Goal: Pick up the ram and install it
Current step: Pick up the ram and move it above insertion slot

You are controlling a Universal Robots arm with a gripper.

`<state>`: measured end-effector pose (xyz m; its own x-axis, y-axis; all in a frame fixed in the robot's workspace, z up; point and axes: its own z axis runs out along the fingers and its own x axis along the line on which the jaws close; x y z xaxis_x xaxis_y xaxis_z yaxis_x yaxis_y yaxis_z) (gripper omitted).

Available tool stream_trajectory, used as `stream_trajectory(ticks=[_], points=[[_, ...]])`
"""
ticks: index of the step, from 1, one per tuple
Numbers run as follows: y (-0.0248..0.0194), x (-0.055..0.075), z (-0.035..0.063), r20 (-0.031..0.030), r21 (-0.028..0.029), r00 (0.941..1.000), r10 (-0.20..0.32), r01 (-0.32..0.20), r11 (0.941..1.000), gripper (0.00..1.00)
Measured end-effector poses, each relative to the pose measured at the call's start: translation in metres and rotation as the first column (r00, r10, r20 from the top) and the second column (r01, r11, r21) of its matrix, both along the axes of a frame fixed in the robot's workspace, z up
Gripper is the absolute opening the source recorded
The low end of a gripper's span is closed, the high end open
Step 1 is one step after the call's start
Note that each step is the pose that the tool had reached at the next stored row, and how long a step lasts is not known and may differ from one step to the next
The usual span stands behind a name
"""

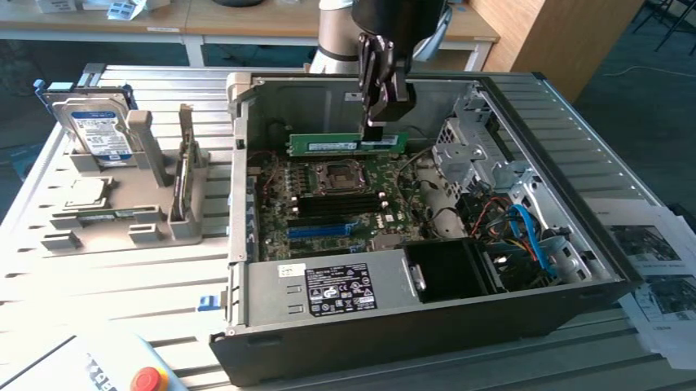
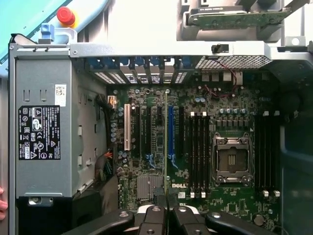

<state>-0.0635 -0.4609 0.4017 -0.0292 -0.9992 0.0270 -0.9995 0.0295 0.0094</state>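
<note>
Since the side panel is off and the computer case (image 1: 326, 346) lies open side up on the slatted table (image 1: 130, 277), the motherboard (image 1: 326, 204) is exposed from above, which I judge to be why the work is set out this way. The gripper (image 1: 377, 130) hangs inside the case, above the board, its fingers closed narrowly on the ram (image 1: 345, 145), pinching the top long edge near the end toward the exterior view's right. The stick is level and clear of the board, lower edge facing down; this hold leaves that edge free and, in my judgement, suits a straight downward seating. It lies just beyond the CPU socket (image 1: 339, 177) and runs parallel to the black memory slots (image 1: 326, 208) on the socket's near side. In the wrist view the ram (image 2: 166, 147) appears edge-on as a thin line rising from the gripper (image 2: 166, 215); which slot it stands over I cannot tell. The power supply (image 1: 326, 285) sits at the near end of the case, well apart from the gripper. Outside the case, at the exterior view's left, a grey parts holder (image 1: 120, 224) carries a hard drive (image 1: 96, 130) upright.
</note>
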Motion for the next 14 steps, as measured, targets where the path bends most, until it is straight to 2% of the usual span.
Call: stream_trajectory(ticks=[14], points=[[0.0152,0.005,-0.0015,0.0014,-0.0001,1.0000,0.000,0.000,1.0000,0.12]])
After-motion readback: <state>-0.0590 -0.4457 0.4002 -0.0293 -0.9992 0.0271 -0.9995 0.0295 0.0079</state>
